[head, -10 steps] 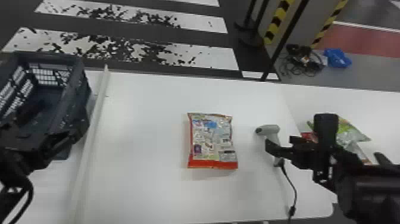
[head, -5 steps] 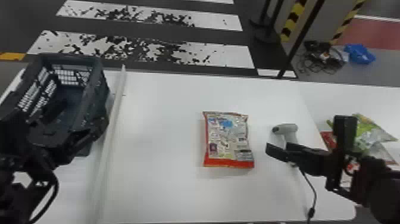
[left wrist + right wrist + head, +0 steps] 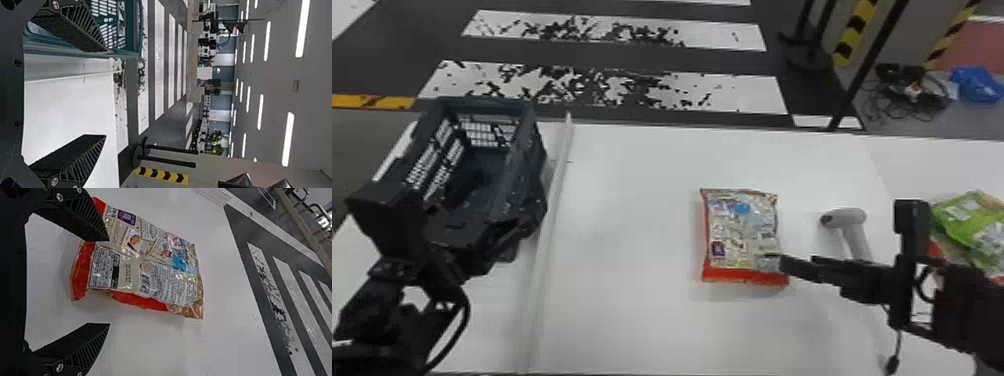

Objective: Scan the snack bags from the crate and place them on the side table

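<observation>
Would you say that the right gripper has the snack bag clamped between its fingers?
No, the right gripper stands open, with one finger well clear of the snack bag on the white table.

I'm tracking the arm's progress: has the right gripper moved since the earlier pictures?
Yes: in the head view, against the scanner, the right gripper has shifted left, toward the snack bag.

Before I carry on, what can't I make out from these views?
Head view: the crate floor, dark and partly behind the left gripper.
Head view: the scanner's lower handle, behind the right gripper.
Head view: the bags at far right, cut off by the edge and partly behind the right arm.
Right wrist view: the snack bag's underside, against the table.
</observation>
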